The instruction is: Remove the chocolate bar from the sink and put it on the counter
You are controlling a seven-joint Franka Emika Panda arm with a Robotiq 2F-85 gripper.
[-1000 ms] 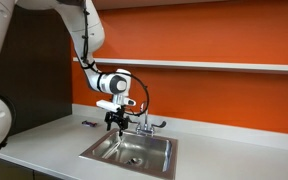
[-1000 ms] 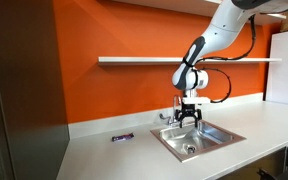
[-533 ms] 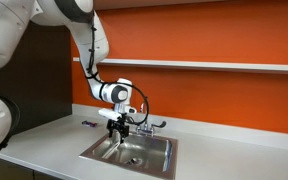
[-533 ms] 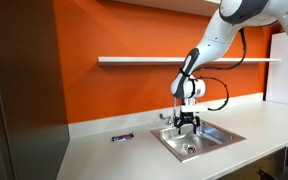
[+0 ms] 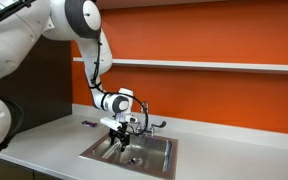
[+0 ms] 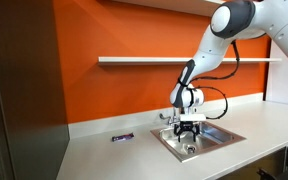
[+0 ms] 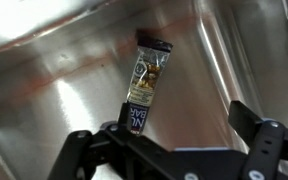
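The chocolate bar (image 7: 146, 85) lies on the steel floor of the sink (image 7: 64, 90) and shows only in the wrist view: a long wrapper, pale in the middle with dark ends. My gripper (image 7: 169, 150) is open and empty, just above the bar, with the bar's near end by my left finger. In both exterior views the gripper (image 5: 122, 137) (image 6: 188, 135) hangs low in the square sink (image 5: 159, 146) (image 6: 224, 135), which is set in the pale counter (image 5: 44, 145) (image 6: 114, 158). The gripper hides the bar there.
A chrome faucet (image 5: 144, 125) stands at the sink's back edge, close behind my gripper. A small dark wrapped bar (image 6: 122, 137) (image 5: 88, 125) lies on the counter beside the sink. A narrow white shelf (image 6: 184, 60) runs along the orange wall above.
My gripper has come down from just over the sink into the basin. The arm has bent lower over the sink. The jaws have stayed open.
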